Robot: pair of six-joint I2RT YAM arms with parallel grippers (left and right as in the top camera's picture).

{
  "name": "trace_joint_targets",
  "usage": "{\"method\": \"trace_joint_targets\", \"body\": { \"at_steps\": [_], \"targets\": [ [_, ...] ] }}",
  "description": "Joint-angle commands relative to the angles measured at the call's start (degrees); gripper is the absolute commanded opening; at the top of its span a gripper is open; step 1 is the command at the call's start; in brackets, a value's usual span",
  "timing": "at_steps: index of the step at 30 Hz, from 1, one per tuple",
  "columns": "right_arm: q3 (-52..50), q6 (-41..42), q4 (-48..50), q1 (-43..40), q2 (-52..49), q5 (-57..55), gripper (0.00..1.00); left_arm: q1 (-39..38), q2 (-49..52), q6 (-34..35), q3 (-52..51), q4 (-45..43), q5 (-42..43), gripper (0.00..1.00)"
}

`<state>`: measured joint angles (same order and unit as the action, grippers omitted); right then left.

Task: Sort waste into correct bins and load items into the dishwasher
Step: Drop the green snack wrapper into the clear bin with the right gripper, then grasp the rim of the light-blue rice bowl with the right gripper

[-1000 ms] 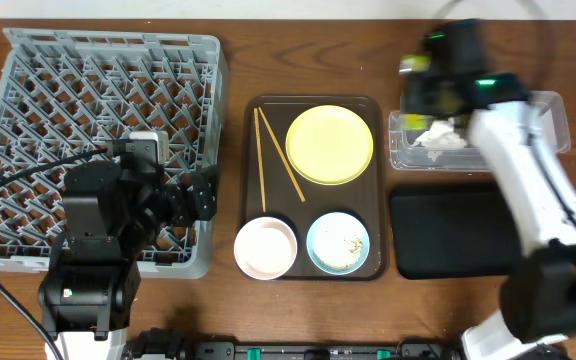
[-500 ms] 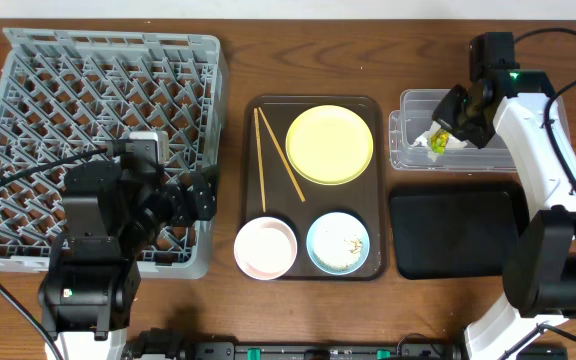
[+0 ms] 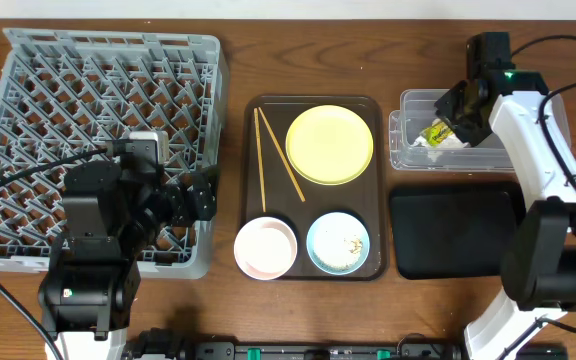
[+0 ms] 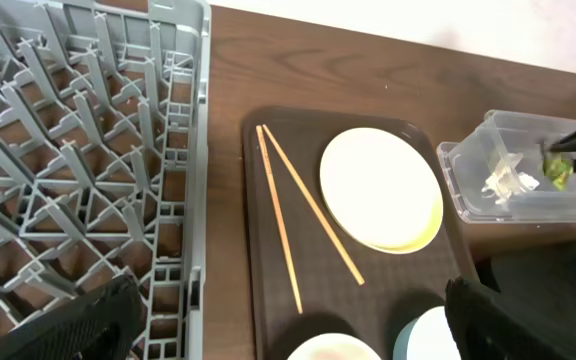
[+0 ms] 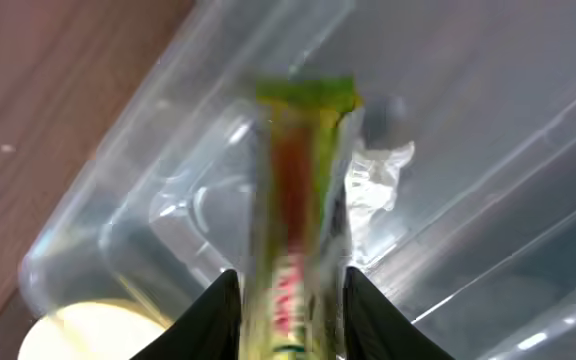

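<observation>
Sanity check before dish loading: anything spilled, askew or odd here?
Nothing spilled or damaged. Minor: the chopsticks lie splayed in a V on the brown tray, and the light blue bowl holds crumbs. The snack wrapper hangs between the fingers of the right gripper over the clear tub.

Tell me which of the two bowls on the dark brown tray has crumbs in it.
The round light blue bowl, on the right; beige crumbs speckle its inside. The round white bowl beside it looks clean.

text: none legible | snack wrapper (image 5: 293, 230): orange-red print, perhaps lettering, too blurred to read
</observation>
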<state>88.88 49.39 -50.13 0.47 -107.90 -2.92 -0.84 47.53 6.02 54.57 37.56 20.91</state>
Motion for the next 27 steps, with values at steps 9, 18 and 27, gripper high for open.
{"method": "trace_joint_targets", "body": {
  "at_steps": [9,18,27],
  "targets": [
    [0.44,-7.74,0.37,0.5,12.02,-1.27,0.37,0.24,0.07,0.28,1.11,0.15,0.7,0.97],
    [0.28,-31.93,-5.75,8.44,11.87,23.69,0.26,0.24,0.07,0.28,1.11,0.15,0.72,0.97],
    [-2.08,-37.48,-16.48,26.47,10.21,10.34,0.4,0.24,0.07,0.28,1.11,0.15,0.7,0.97]
  ]
}}
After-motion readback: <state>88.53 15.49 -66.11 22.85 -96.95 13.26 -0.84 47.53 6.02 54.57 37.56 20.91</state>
